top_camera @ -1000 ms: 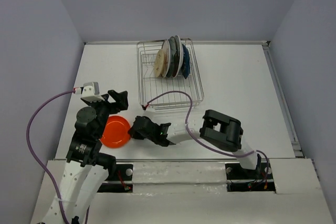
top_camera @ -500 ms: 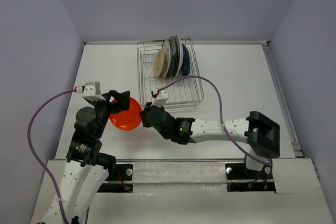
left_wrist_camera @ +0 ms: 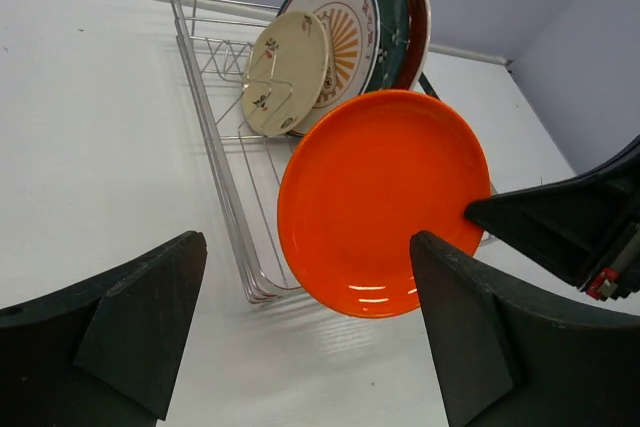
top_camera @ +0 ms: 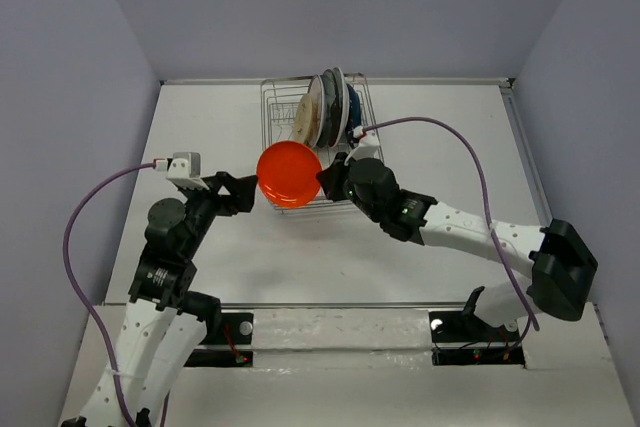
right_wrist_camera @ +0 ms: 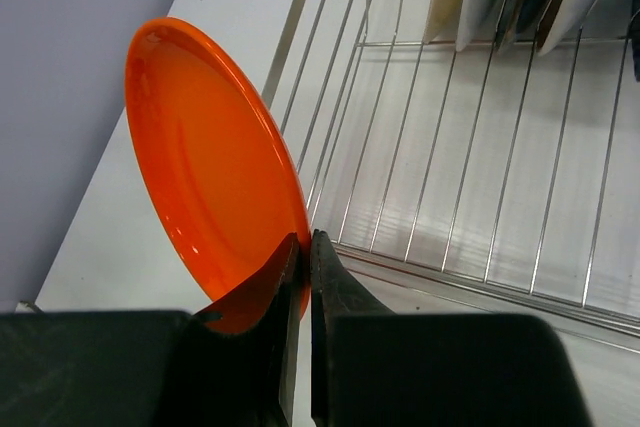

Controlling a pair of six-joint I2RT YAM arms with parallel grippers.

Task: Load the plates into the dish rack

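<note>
Pinches glossy round orange plate (top_camera: 290,175) by its rim in right claw (right_wrist_camera: 303,243), arm outstretched beside silver wire dish rack (top_camera: 285,152) (left claw (top_camera: 240,192) spread).

The left gripper (top_camera: 236,194) gaped wide (fingers pointing right); the right gripper (top_camera: 322,183), reaching mid-table, pinched the orange plate (top_camera: 288,173).
</note>
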